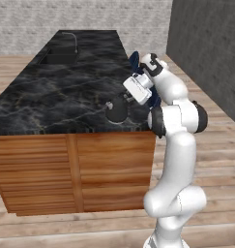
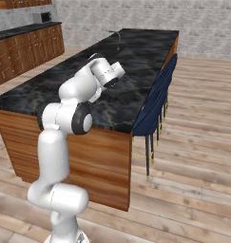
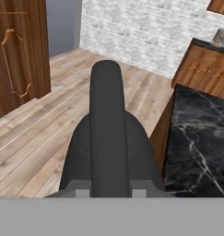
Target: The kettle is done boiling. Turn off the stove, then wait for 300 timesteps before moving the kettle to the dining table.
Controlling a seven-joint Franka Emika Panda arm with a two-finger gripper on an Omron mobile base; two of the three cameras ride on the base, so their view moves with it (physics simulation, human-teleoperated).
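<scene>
I'm looking down the gripper [image 3: 111, 186] and the kettle [image 3: 109, 152] is right there, its arched handle [image 3: 106, 124] running straight up between my two finger tips. They sit close on either side of that handle, so I read the gripper as narrow and clamped on the handle.

From the left base view the kettle [image 1: 116, 110] is on or just above the table [image 1: 51, 97], near the front edge and toward the corner closest to the arm. I can't tell whether its base is touching the marble or hanging a hair above it.

So the key relation: kettle below and to the left of the tilted hand, the table directly below the kettle. By my judgement we're not at the very end yet, and the next move is further left over the table, still holding the kettle.

Edges matter here. The front edge is just beside the kettle, and the right edge, where the blue chairs [image 2: 157, 102] tuck in, is near too. There's far more open marble inboard, toward the sink [image 1: 61, 55] at the far end, well apart from us. If I nudge anything, I'd nudge away from the front lip. The arm's elbow stands off the table side, clear of the wood panels [image 1: 75, 169].
</scene>
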